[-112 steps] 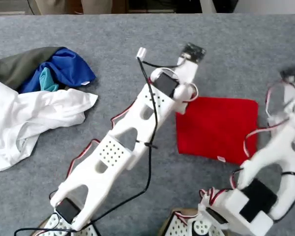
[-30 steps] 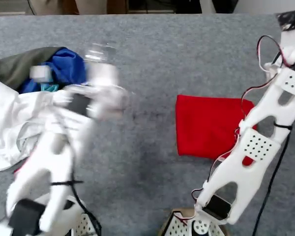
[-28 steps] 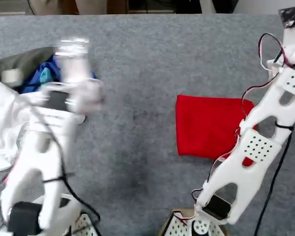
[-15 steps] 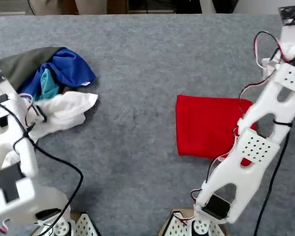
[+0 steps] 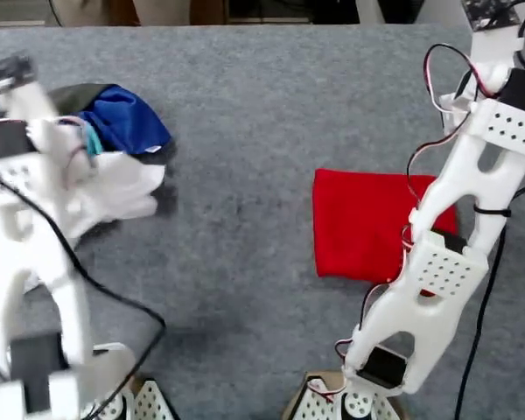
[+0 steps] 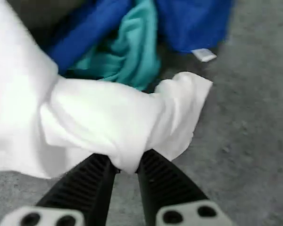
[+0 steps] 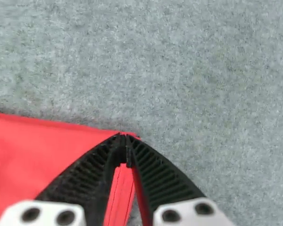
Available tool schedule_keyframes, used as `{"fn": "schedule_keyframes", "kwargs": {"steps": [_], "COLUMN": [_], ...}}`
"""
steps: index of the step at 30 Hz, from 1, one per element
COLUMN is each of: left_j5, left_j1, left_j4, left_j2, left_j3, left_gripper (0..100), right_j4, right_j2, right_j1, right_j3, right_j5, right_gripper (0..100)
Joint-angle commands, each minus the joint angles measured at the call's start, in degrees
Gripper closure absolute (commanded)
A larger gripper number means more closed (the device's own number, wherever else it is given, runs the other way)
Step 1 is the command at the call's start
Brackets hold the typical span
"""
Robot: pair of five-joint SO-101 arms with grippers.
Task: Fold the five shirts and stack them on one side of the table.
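Left wrist view showed the left gripper [image 6: 127, 165] with its fingers nipped onto a fold of the white shirt [image 6: 99, 122], cloth bunched between the tips. Blue shirt [image 6: 191, 23] and teal shirt [image 6: 129, 56] lay just beyond, at the table's [image 5: 245, 105] far left. The right gripper [image 7: 125, 142] had its tips pressed together, empty, over the far corner of the folded red shirt [image 5: 367, 223], which lay right of centre.
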State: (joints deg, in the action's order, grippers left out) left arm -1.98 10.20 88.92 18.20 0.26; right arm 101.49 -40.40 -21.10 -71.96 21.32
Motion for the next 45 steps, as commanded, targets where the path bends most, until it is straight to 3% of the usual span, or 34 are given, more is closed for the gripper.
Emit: {"fn": "schedule_keyframes", "kwargs": {"steps": [1,6,8,11,15,19,24,29,32,37,41,45], "left_j5": [-2.2,1.93,3.6,1.05,-8.79,-10.64,-10.46,0.44,7.3,10.29,10.11,10.37], "left_j1": [-18.11,-45.54,-49.14,-48.26,-38.51,-23.91,-2.64,11.34,17.58,25.58,27.87,28.04], "left_j4": [0.7,-6.95,-10.9,-13.71,-12.4,-11.78,-12.13,-12.13,-12.22,-12.13,-11.69,-9.49], "left_j2": [12.0,17.8,17.45,16.57,16.48,16.48,15.87,15.87,16.04,16.4,16.48,16.48], "left_j3": [-1.67,5.01,9.14,13.8,14.33,12.31,14.33,26.02,33.67,39.65,40.97,41.41], "left_gripper": [98,98,98,87,72,73,73,73,73,73,73,73], "right_j4": [0.97,0.97,0.97,0.97,1.05,1.05,0.97,0.88,-0.79,-8.88,-21.98,-34.73], "right_j2": [3.91,3.91,3.91,3.91,4.0,8.4,22.99,44.26,55.25,67.03,67.91,62.9], "right_j1": [0.75,0.48,0.4,0.31,0.48,2.68,12.88,20.44,23.69,32.92,40.31,41.1], "right_j3": [0.04,0.04,0.04,0.04,0.4,7.6,31.69,61.85,77.32,99.38,111.52,115.82], "right_j5": [-0.53,-0.53,-0.53,-0.18,1.93,6.59,21.63,37.89,43.96,44.31,36.13,30.07], "right_gripper": [99.6,99.6,99.6,99.6,98.6,85.7,77.6,77.6,77.6,77.4,77.4,77.5]}}
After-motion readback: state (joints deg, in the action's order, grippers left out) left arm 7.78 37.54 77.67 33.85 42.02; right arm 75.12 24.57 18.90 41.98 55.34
